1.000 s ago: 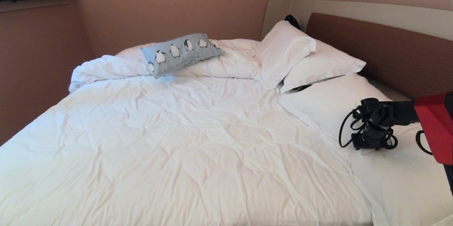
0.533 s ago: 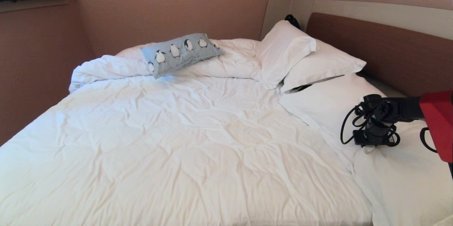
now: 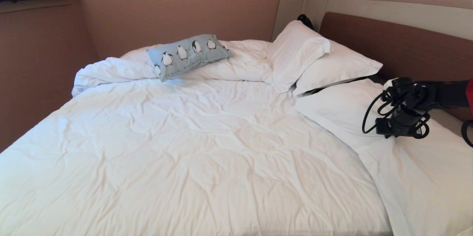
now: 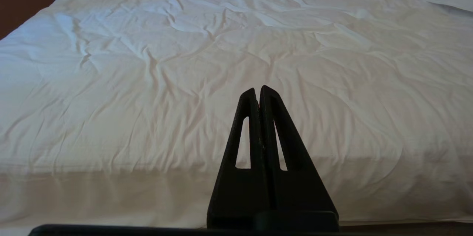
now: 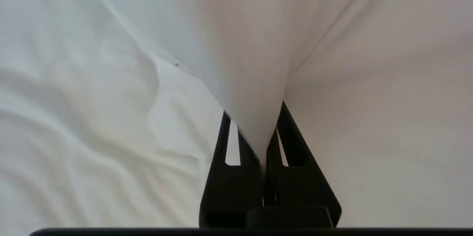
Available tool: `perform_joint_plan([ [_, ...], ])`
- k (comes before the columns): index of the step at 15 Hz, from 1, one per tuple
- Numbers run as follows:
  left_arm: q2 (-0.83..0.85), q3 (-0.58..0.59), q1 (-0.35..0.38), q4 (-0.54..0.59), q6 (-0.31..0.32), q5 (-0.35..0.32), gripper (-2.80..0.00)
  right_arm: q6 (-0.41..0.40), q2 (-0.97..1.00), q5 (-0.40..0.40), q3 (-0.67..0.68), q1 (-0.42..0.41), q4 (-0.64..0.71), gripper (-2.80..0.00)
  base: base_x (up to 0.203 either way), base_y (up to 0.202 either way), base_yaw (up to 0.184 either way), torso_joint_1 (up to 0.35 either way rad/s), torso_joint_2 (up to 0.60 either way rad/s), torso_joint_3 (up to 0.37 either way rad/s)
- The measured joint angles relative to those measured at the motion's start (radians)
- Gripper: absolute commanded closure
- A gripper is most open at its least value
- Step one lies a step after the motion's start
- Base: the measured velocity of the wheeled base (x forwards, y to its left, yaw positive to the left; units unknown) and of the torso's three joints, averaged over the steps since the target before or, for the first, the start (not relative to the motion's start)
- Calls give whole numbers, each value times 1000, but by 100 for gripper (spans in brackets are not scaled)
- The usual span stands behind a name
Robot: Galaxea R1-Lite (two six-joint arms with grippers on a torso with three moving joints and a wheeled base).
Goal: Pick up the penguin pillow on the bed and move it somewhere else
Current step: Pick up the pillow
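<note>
White pillowcase fabric is pinched between the pressed-together fingers of the right gripper (image 5: 264,143), which sits at about three o'clock in the head view and tents a fold of the nearest white pillow (image 3: 343,114). That hold seems misplaced: the penguin pillow (image 3: 188,55) lies untouched at eleven o'clock, well apart, propped on the bunched duvet (image 3: 207,143) at the far side of the bed (image 3: 399,47). Parked low at the bed's near edge, the left gripper (image 4: 259,91) is closed on nothing.

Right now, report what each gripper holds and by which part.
The right gripper is shut on a pinched fold of the near white pillow's case. The left gripper is shut and holds nothing. The penguin pillow lies untouched.
</note>
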Motion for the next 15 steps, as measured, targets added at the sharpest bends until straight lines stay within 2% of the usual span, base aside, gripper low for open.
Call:
perform_joint_plan([
  [9,0,0,0,0,0,0,0,107,-158,183,-3,3,15,0,0,0,0,0,0,0],
  [15,0,0,0,0,0,0,0,133,-230,211,0,2,27,0,0,0,0,0,0,0],
])
